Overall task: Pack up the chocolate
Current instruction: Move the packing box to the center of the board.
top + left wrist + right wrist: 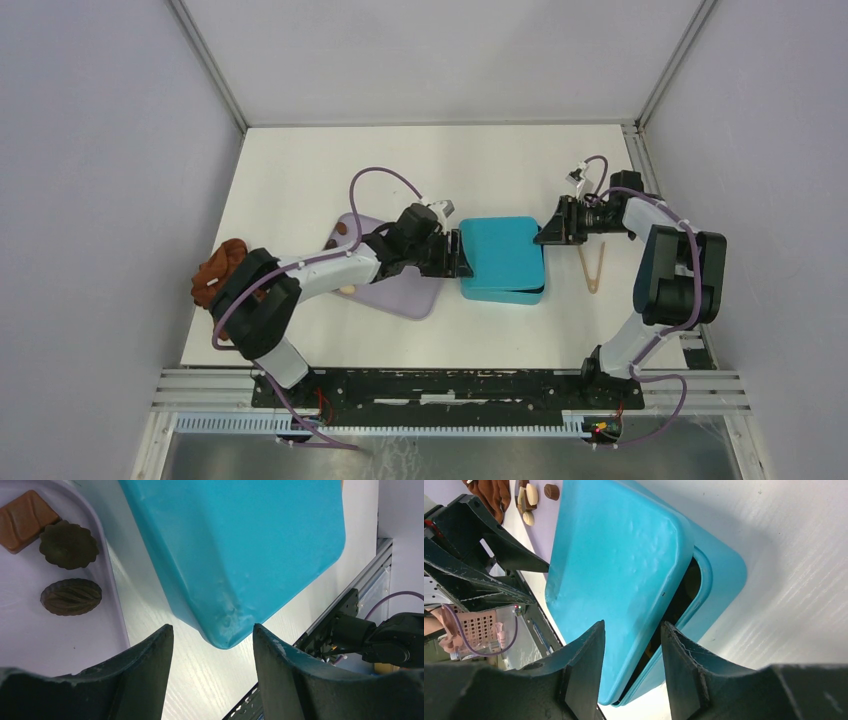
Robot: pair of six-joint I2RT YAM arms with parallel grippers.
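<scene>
The teal box (502, 258) lies mid-table with its lid (619, 580) skewed on the base (724, 580), leaving a dark gap along one side. My right gripper (633, 626) is open at the box's right edge (545, 234), and its fingers straddle the lid's rim. At the box's left side my left gripper (463, 262) is open, with the box's corner (225, 630) just ahead of its fingertips (214, 635). Loose chocolate lies on the lavender tray (60, 640): a mid-brown rectangle (22, 520), a dark flower shape (68, 544) and a dark oval (71, 596). Cream and brown pieces (531, 495) lie further along the tray.
Wooden tongs (592, 268) lie on the table right of the box. A rust-brown cloth lump (220, 268) sits at the table's left edge, beside the lavender tray (405, 295). The metal rail (450, 385) runs along the near edge.
</scene>
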